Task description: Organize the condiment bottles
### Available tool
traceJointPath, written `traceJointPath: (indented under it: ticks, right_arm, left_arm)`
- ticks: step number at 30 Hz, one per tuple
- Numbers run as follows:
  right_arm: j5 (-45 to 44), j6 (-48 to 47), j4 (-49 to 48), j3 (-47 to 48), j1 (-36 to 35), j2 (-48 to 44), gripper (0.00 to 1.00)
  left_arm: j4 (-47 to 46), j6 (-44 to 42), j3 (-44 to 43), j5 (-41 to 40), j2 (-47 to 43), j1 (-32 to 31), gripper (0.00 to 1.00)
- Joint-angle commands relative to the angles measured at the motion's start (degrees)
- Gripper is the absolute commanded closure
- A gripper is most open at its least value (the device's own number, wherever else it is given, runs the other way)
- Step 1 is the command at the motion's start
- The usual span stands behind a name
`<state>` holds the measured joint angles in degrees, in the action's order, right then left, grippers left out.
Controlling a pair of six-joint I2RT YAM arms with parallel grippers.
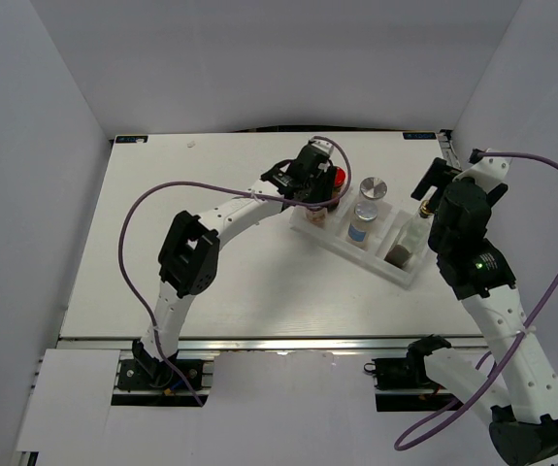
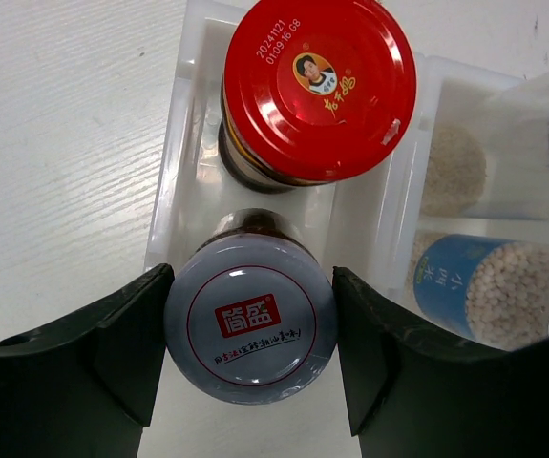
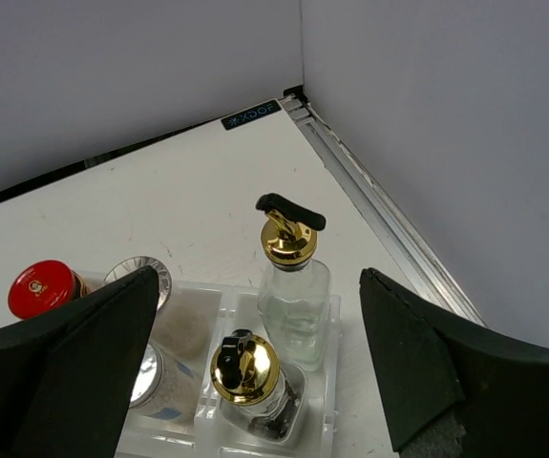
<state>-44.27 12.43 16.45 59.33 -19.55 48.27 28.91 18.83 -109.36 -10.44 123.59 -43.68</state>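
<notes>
Jar [image 2: 251,329], pale-lidded, sits clamped inside left gripper [image 2: 250,320].

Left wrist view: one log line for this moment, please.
left gripper: shut on pale-lidded jar | neighbour: red-lidded jar | right gripper: open, empty

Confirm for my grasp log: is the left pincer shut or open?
Shut on the small pale-lidded jar: both fingers of the left pincer press its lid's sides.

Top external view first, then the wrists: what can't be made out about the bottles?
Top external: pale-lidded jar mostly hidden under left gripper.
Left wrist: blue-labelled bottle cut off by the right edge.
Right wrist: near silver-lidded bottle half hidden behind a finger of the right gripper.
</notes>
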Motion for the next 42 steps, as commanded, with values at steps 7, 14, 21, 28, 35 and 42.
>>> traceJointPath:
  ticks: [7,14,21,28,35,42]
  right_arm:
    - [5.2,-3.8,-3.6,6.4,0.2,0.9,0.11]
    - [10.2,-4.6,-0.2,9.0,0.1,1.7,0.11]
    - [22.4,-5.8,0.8,10.4,0.1,3.1,0.11]
    - [32.1,-5.5,3.9,14.8,0.1,9.0,0.11]
    - [48.7,-6.4,8.0,19.9,0.1,17.9,0.11]
    - [50.9,-7.9,3.9,18.5,-0.1,22.8,0.11]
  left_arm:
    - [-3.9,-1.0,-3.4,-0.6,1.6,-0.5,0.4]
    - [-2.9,-1.2,-4.1,-0.5,1.0,-0.5,0.1]
    - [0.4,-3.0,-7.0,-2.3,-5.2,-0.5,0.02]
    - [3.3,-4.2,-3.9,-14.1,-15.6,-0.6,0.02]
    - [-2.4,0.1,16.8,-19.5,-32.9,10.1,0.02]
    - [-5.3,5.1,34.4,-23.6,-49.3,24.9,0.02]
